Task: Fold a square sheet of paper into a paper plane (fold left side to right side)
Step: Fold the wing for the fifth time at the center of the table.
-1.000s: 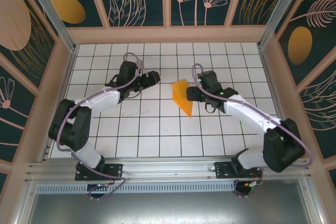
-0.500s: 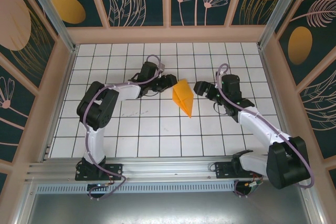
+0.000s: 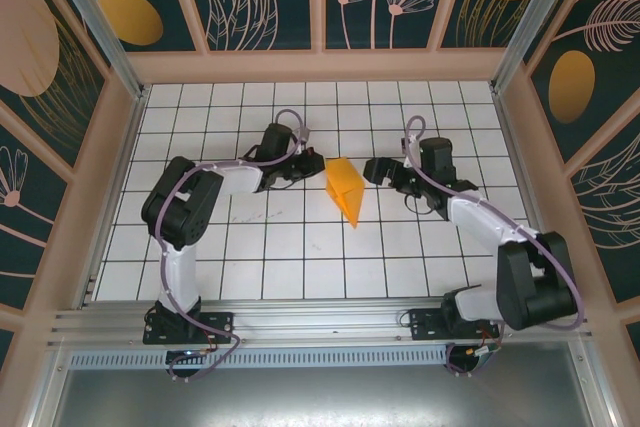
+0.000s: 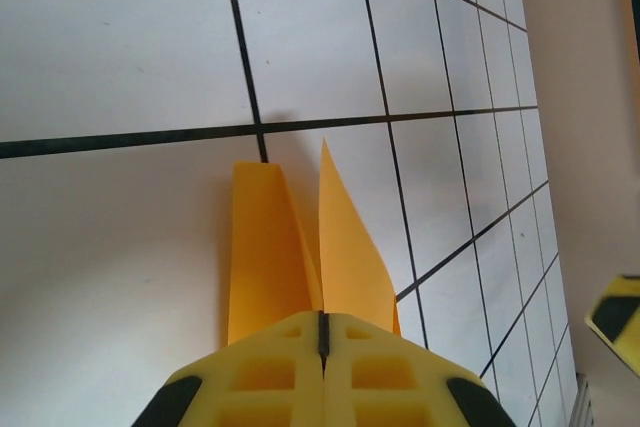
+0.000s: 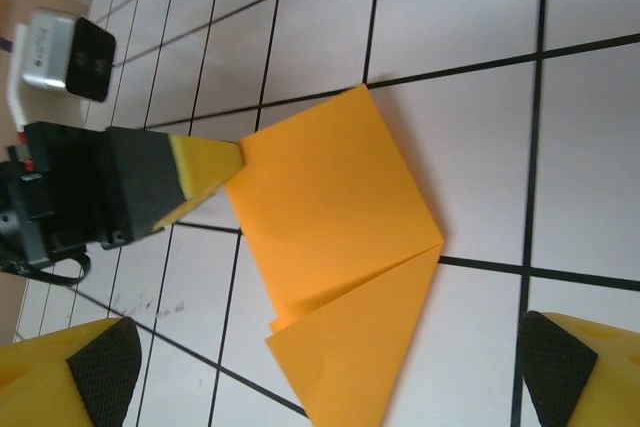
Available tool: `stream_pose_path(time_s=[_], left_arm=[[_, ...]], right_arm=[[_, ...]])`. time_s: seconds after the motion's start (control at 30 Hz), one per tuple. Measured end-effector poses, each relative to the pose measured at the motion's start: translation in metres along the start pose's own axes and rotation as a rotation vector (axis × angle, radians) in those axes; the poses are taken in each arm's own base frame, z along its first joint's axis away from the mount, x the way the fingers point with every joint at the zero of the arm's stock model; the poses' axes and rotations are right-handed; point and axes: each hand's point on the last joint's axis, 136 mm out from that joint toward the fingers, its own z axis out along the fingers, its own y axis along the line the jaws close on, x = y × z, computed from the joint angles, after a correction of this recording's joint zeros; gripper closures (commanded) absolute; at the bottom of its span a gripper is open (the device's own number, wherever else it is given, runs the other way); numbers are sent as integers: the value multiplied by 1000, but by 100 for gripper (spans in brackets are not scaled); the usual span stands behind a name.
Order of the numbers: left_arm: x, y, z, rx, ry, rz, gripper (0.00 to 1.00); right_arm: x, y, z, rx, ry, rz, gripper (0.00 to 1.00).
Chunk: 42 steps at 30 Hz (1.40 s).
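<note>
The square sheet of paper (image 3: 345, 186) is orange-yellow and folded into a pointed wedge, tip toward the near side, lying mid-table. My left gripper (image 3: 313, 169) is shut on its left edge. In the left wrist view the yellow fingers (image 4: 250, 377) meet tightly and two flaps of the paper (image 4: 265, 247) rise from their seam. My right gripper (image 3: 377, 169) stands open just right of the sheet, apart from it. In the right wrist view the paper (image 5: 340, 207) lies flat between the wide-spread pads (image 5: 100, 377), and the left gripper (image 5: 205, 165) pinches its corner.
The white grid table (image 3: 300, 247) is fenced by a pink frame with dark patterned walls (image 3: 320, 65) on three sides. A metal rail (image 3: 320, 322) runs along the near edge, above both arm bases. Faint pen marks (image 3: 240, 217) lie left of centre.
My left arm swung right to the paper and its jaws closed on the left edge. My right gripper opened wider. The paper shifted slightly left.
</note>
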Motion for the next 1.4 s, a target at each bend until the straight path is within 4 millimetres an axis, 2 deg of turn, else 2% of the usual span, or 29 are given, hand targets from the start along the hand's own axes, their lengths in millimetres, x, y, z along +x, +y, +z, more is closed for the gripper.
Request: stream_pose_path(time_s=[0.13, 0.27, 0.4, 0.53, 0.8, 0.9, 1.0, 1.13, 1.27, 1.4], left_arm=[[-4, -1, -26, 31, -21, 66, 100], [-4, -12, -43, 93, -16, 156, 100], [6, -21, -49, 142, 14, 222, 100], [20, -20, -49, 172, 55, 258, 100], [26, -24, -51, 205, 74, 280, 100], [26, -26, -51, 217, 74, 286, 100], [26, -26, -51, 220, 73, 288, 100], [26, -26, -51, 220, 71, 290, 100], [26, -25, -51, 218, 72, 302, 100], [27, -24, -51, 214, 72, 314, 100]], right_arm=[[3, 4, 18, -75, 53, -28, 2], [10, 11, 37, -182, 109, -50, 7], [14, 15, 47, -247, 140, -56, 12], [7, 25, 62, -355, 153, -89, 18], [21, 29, 79, -444, 215, -90, 27], [24, 32, 81, -464, 231, -91, 37], [26, 35, 83, -480, 243, -92, 59], [27, 35, 83, -478, 242, -109, 71], [28, 31, 85, -457, 247, -116, 77], [31, 27, 86, -433, 255, -124, 90]])
